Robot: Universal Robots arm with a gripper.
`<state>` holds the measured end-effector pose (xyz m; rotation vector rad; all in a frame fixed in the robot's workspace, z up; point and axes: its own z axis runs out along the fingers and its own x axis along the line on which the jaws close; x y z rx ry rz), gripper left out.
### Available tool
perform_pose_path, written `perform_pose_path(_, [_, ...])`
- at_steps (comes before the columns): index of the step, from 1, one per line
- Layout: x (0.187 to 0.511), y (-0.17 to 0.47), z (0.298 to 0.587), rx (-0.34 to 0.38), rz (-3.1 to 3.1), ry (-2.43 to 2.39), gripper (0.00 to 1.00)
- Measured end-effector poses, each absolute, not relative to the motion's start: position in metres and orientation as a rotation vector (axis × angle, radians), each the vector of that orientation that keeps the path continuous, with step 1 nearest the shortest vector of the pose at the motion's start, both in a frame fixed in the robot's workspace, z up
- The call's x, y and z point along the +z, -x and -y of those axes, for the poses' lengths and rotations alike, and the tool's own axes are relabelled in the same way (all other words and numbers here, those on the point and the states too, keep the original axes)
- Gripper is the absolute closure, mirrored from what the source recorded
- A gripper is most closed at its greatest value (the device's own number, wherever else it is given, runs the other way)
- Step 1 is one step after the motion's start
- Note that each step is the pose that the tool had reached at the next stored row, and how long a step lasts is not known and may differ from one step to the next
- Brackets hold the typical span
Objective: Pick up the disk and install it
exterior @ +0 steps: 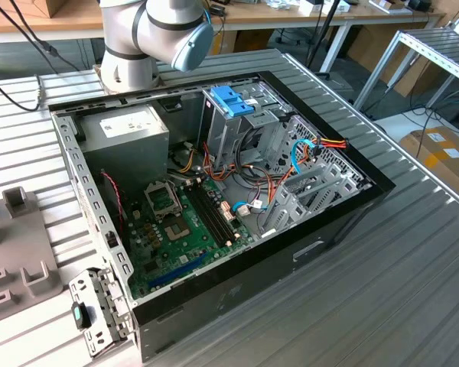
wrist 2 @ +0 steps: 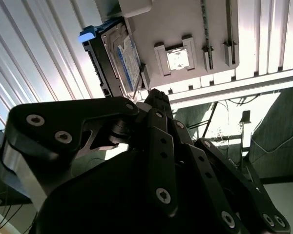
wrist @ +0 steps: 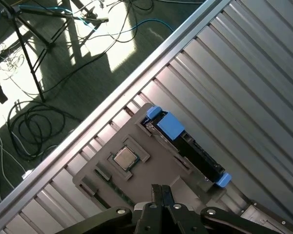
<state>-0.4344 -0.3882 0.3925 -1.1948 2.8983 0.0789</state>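
- Leftmost in the exterior view, a grey fixture plate (exterior: 15, 256) with small upright blocks lies on the ribbed metal tabletop (exterior: 382, 290).
- Both wrist views look down on this plate. The disk (wrist: 198, 150) stands on its edge in its bright blue carrier, right against one side of the plate.
- A square processor chip (wrist: 123, 158) sits in a recess of the plate, near the disk but apart from it.
- The gripper (wrist: 161, 189) hangs above the plate. Its black jaws are closed together with nothing between them, and they are clear of the disk.
- In the second wrist view the disk (wrist 2: 119, 63) shows its labelled face beyond the closed tips of the gripper (wrist 2: 156, 95).
- Further along in the exterior view, the arm (exterior: 153, 38) rises behind the open computer case (exterior: 291, 256), which lies on its side on the tabletop.
- Inside the case are a grey power supply (exterior: 130, 130), a green motherboard (exterior: 183, 222) and an upright metal cage topped by a blue handle (exterior: 233, 99).
- Red and light-blue cables (exterior: 302, 153) run beside the cage.
- On the exterior view's right, cardboard boxes (exterior: 444, 153) sit on the floor beyond the tabletop.
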Motion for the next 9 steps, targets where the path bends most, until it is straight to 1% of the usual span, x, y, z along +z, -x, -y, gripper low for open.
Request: perform_pose_path(9, [0.3925, 0.4344, 0.3882, 0.079, -2.871, 1.262, 0.89])
